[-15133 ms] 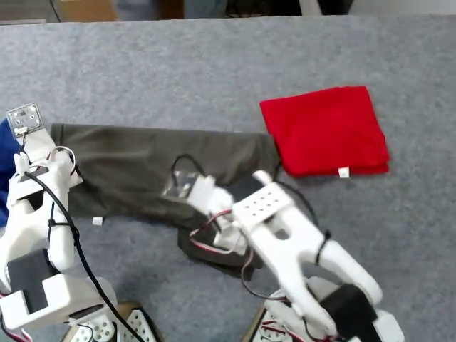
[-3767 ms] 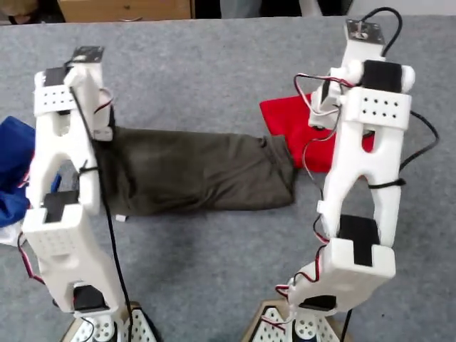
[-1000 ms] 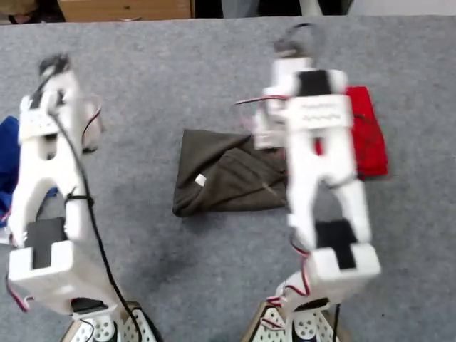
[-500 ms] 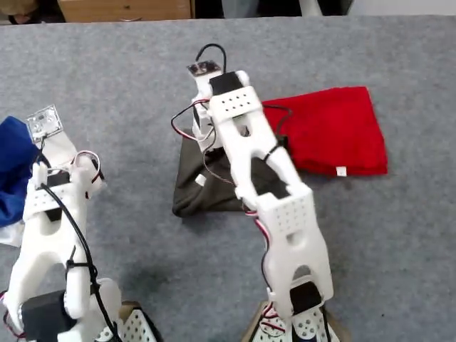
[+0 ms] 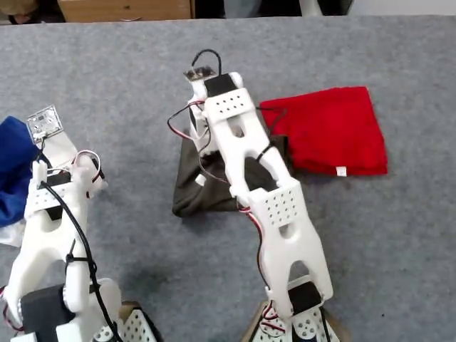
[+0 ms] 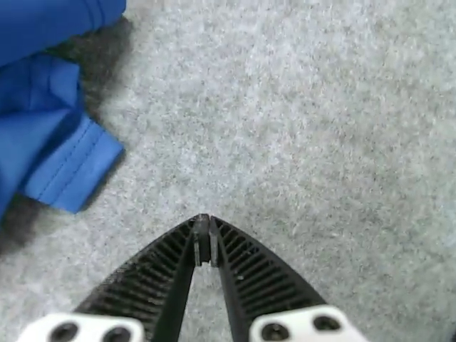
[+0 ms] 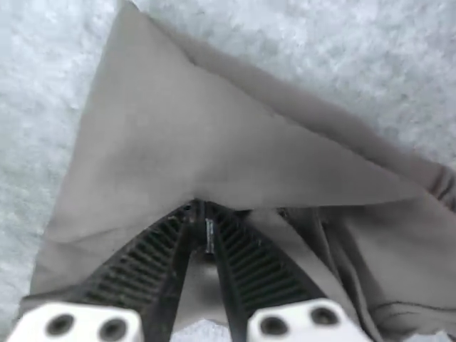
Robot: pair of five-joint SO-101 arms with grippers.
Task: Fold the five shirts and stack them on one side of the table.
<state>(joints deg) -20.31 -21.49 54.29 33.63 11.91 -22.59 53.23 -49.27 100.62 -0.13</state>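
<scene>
High view: the olive shirt (image 5: 187,198) lies folded in the middle of the table (image 5: 121,71), just beside the folded red shirt (image 5: 328,132) (the stack begins there, I think). The right arm (image 5: 242,153) leans over it. The red shirt has a small white tag (image 5: 343,171), with no readable writing.

Left wrist view: the left gripper (image 6: 203,239) is closed on nothing above bare table, near the crumpled blue shirt (image 6: 50,142), probably the next one.

Right wrist view: the right gripper (image 7: 204,221) is closed, its tips at the olive fold, probably pressing it flat.
</scene>
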